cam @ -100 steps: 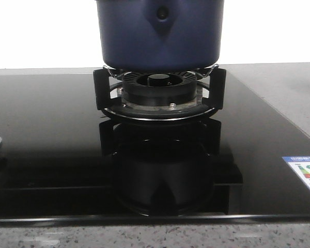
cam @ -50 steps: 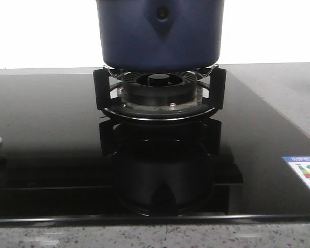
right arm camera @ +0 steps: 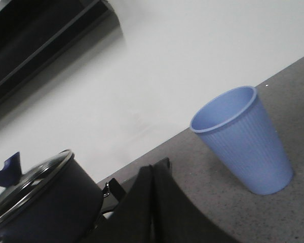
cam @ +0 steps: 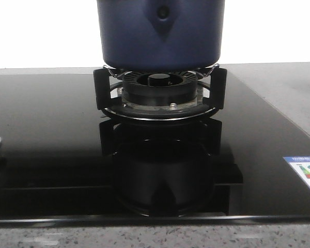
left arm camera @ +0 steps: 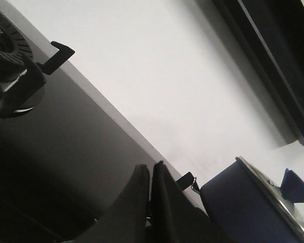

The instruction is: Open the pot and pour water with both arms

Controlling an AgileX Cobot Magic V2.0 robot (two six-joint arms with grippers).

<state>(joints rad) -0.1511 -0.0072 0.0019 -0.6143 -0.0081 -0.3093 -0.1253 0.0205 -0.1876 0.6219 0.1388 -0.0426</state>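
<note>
Left gripper (left arm camera: 151,174): fingers pressed together, holding nothing, above the black glass hob (cam: 46,129). Right gripper (right arm camera: 152,177): fingers likewise closed and empty, over the grey counter (right arm camera: 228,202). Pot (cam: 160,33): dark blue, glass lid (right arm camera: 30,179) on, seated on the burner (cam: 159,88). Ribbed blue cup (right arm camera: 243,142): upright on the counter, beside the hob.

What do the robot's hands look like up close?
Only the fingers show. The left tool has two dark, matte black fingers, smooth and curved, tapering to narrow tips. The right tool looks the same: two plain black tapered fingers. No cables, markings or arm parts are visible.
</note>
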